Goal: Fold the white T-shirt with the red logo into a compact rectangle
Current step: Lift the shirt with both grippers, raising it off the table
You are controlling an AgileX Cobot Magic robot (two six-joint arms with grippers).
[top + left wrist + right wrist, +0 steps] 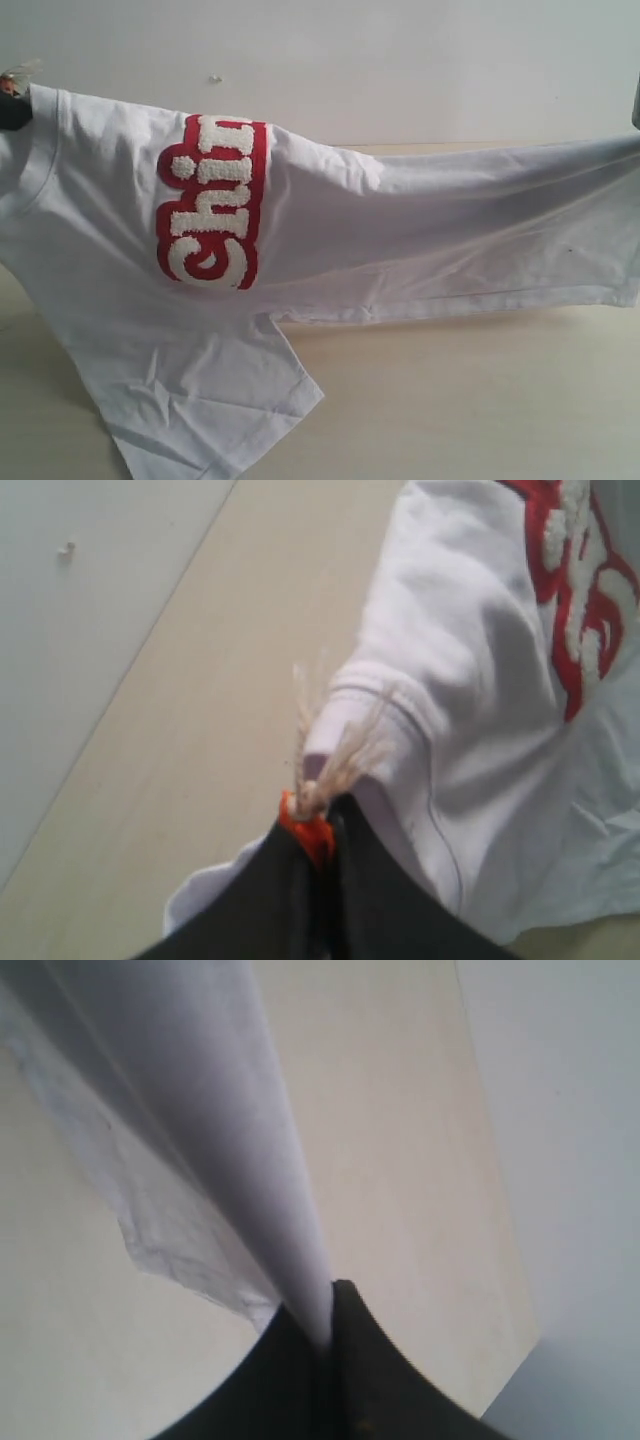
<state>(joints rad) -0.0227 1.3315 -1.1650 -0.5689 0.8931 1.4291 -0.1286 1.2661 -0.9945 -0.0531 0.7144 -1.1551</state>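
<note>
One sleeve (205, 395) of the white T-shirt (430, 230) is seen nearest, hung down toward the table (480, 400); whether it touches cannot be told. Behind it the shirt is held off the table, doubled lengthwise, its long axis stretched level from side to side, with the red logo (210, 205) turned on end near the collar. The collar end is pinched by the left gripper (325, 825), clamped beside the orange neck tag (305, 832). The hem end is pinched by the right gripper (328, 1305), likewise clamped on cloth. Both arms are raised, well apart, one at each end. The coming lay-down is judged to turn on that span being lowered level.
</note>
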